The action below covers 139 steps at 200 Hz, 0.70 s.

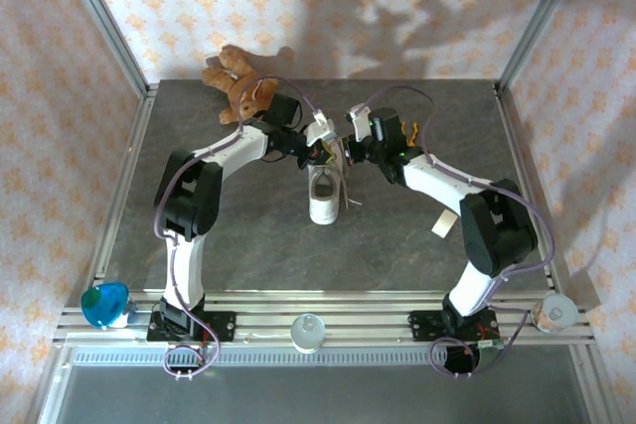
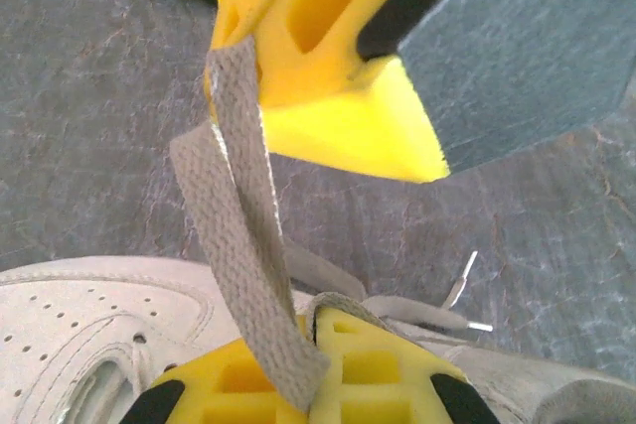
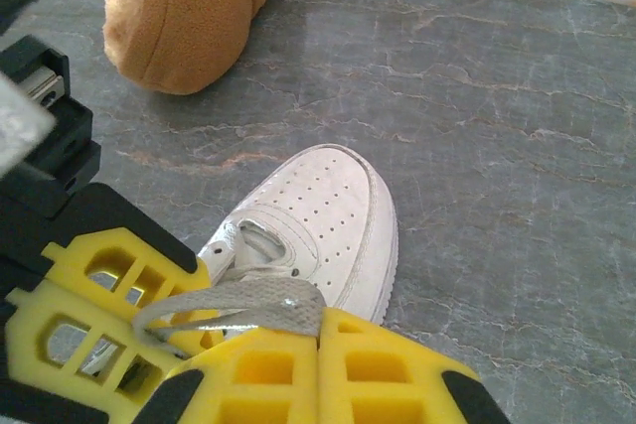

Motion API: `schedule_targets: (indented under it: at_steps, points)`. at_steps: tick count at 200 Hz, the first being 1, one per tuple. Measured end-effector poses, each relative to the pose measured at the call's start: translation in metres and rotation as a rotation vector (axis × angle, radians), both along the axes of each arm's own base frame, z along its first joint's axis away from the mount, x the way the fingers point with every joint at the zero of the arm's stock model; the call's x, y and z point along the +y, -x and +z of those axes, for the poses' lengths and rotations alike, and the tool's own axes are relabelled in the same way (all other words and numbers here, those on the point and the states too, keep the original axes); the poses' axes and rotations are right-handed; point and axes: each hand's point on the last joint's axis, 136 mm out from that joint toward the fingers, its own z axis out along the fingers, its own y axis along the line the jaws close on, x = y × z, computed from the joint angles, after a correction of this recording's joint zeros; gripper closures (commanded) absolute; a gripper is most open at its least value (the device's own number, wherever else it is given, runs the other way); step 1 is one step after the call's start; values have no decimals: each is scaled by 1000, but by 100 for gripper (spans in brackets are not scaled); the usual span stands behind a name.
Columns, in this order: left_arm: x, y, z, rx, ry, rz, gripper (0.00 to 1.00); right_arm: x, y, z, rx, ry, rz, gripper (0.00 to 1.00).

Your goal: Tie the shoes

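Grey table (image 1: 248, 255), sneaker (image 1: 322, 202) mid-frame between both arms; left gripper (image 2: 313, 337) and right gripper (image 3: 318, 333) each clamped on lace (image 2: 243, 235), probably tensioning it for the knot

top view, centre: sneaker (image 1: 323, 204) throat hidden under left hand (image 1: 317, 151) and right hand (image 1: 345, 152) | right wrist, upper left: teddy bear (image 3: 184, 17) cut by edge | left wrist, bottom: laces (image 2: 243, 245) vanish between fingers (image 2: 388, 384)
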Motion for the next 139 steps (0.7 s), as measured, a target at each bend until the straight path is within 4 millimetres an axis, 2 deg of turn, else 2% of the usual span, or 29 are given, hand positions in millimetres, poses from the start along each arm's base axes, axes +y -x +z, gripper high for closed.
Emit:
schedule_targets:
  at_steps: [55, 101, 139]
  points:
    - [21, -5, 7, -106, -130, 83, 100, 3, 4, 3, 3, -14, 18, 100]
    - [28, -3, 4, -205, -240, 151, 100, 9, 15, 8, 14, -40, 64, 100]
    - [37, -1, 13, -321, -354, 210, 100, 15, 22, 5, 38, -49, 97, 100]
